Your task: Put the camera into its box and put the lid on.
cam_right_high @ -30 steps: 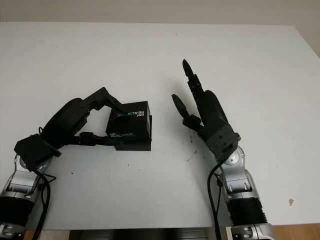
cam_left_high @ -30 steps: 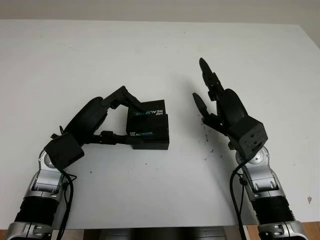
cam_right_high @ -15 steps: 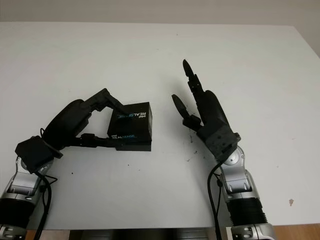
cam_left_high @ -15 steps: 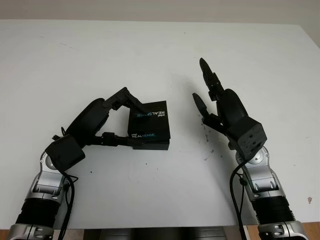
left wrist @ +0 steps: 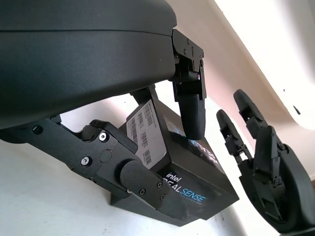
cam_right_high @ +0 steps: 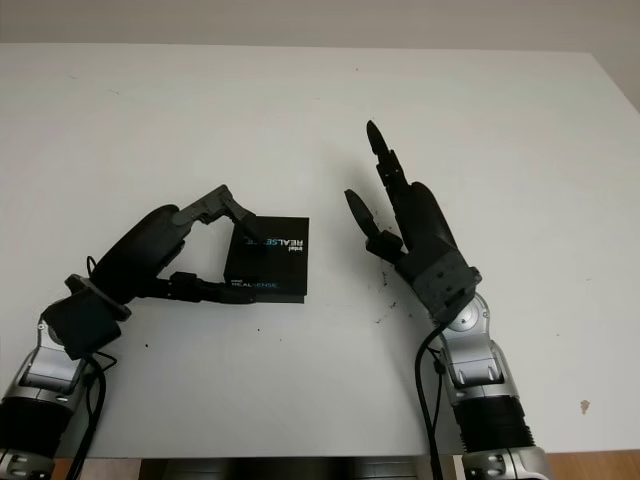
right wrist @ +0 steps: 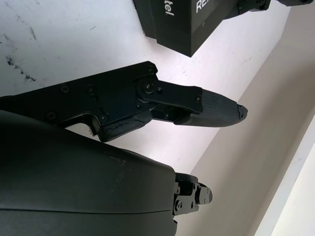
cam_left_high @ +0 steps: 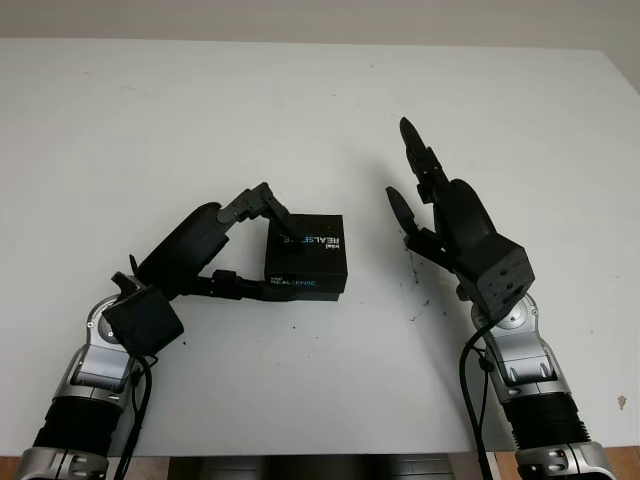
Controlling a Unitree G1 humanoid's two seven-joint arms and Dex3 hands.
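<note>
- The white table (cam_left_high: 300, 110) is spreading matte and flat across the head views; its far edge is running along the top, its right edge is slanting down at the upper right, and wide bare surface is lying behind and to both sides of the hands. A few small dark specks are marking it just right of centre.
- The right hand (cam_left_high: 428, 205), black with hard jointed shells, is standing raised right of centre, open and holding nothing, its fingers pointing away from the robot; bare table is separating it from the box.
- The left hand (cam_left_high: 235, 245) is reaching in from the lower left and closing on the box (cam_left_high: 305, 258): one finger (left wrist: 192, 108) is pressing down on the lid's top near its left back corner, and the lower finger (left wrist: 133, 179) is bearing against the front left side.
- The box, a black rectangular carton with crisp edges, is sitting on the table left of centre with its lid only partly on. White and blue lettering on the front face is reading "intel REALSENSE", the top is repeating the name, and a white barcode label (left wrist: 145, 132) is covering the left end.
</note>
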